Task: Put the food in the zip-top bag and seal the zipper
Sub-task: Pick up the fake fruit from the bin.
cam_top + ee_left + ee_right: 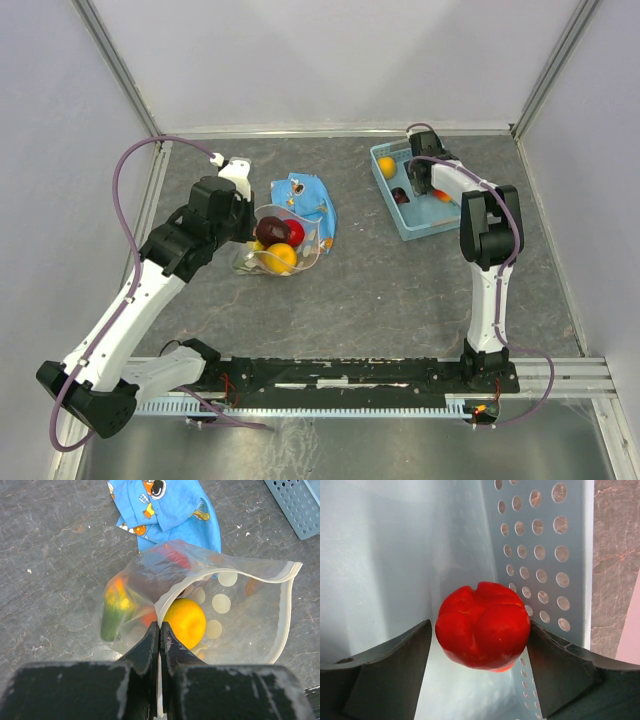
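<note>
Pinching the zip-top bag (240,610) rim, the left tool (160,630) holds its mouth open.

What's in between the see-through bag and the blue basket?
In the top view, the blue cloth lies beside the bag, then bare grey table up to the basket.

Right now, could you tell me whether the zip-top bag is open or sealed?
Open: the zip-top bag gapes, its zipper strips apart; the left gripper pinches one lip.

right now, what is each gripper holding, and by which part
Left gripper pinches the zip-top bag by its mouth rim. Right gripper straddles a red fruit; grip unclear.
</note>
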Robot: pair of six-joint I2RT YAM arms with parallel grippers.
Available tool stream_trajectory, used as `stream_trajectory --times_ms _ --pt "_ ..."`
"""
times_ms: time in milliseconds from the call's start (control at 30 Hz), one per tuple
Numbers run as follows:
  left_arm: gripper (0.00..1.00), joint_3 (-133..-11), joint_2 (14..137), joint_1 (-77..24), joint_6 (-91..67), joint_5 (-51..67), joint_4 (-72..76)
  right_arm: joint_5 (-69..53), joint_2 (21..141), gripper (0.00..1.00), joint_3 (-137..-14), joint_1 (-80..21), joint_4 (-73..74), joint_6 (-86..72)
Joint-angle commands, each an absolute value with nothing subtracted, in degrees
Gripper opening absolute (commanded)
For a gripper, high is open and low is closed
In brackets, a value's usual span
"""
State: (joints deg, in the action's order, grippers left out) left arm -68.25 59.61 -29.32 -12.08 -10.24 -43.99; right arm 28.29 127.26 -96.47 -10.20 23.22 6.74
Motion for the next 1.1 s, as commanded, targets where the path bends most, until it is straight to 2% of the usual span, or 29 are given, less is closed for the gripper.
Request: stream_trajectory --times_ms 0,100,333,533,1067 --pt "0.03 -68.47 58.62 -28.92 -9.57 -9.28 -40.08 23.98 128.1 0.82 -98.65 -9.56 24.85 5.92" --pt "0.03 -68.15 58.58 -28.83 -9.51 -9.06 -39.79 22.02 128.08 0.78 -98.61 -9.44 25.59 5.18" --pt "0.03 -68.03 58.54 -28.63 -9.48 -8.61 -39.73 20.63 126.9 0.59 -98.72 -9.49 26.44 4.23" --pt "0.03 -67.94 58.28 -28.43 -9.47 -7.85 -39.59 17.35 121.06 0.49 -95.88 -9.47 26.31 0.68" --pt "0.03 -67.71 57.13 -28.05 -9.6 -5.34 -39.24 5.16 96.19 0.46 -79.73 -12.96 22.04 -7.78"
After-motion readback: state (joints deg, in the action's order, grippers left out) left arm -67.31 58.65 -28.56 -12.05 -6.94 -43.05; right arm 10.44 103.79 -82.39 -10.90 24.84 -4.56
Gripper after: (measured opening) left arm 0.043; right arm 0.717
